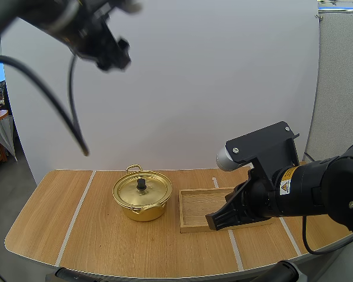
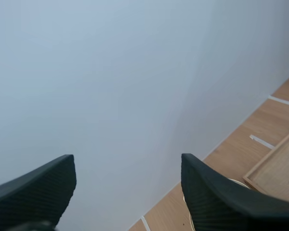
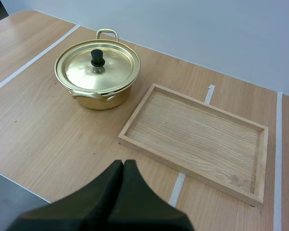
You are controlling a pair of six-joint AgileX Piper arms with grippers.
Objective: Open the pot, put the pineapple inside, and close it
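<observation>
While my left gripper [image 2: 126, 162] hangs high with its ribbed black fingers spread apart, the pot [image 3: 98, 98] sits lidded.
I see my right gripper [image 3: 124, 163] closed on nothing, fingers pressed into one dark wedge near the wooden tray [image 3: 192, 132]. Round and shiny gold, the pot stands on the wood-grain table [image 3: 43, 130], just left of that shallow rectangular tray; its lid [image 3: 111, 67] carries a black knob [image 3: 97, 57].

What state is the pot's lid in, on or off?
On: the lid sits flat over the gold pot, its black knob upright on top.
</observation>
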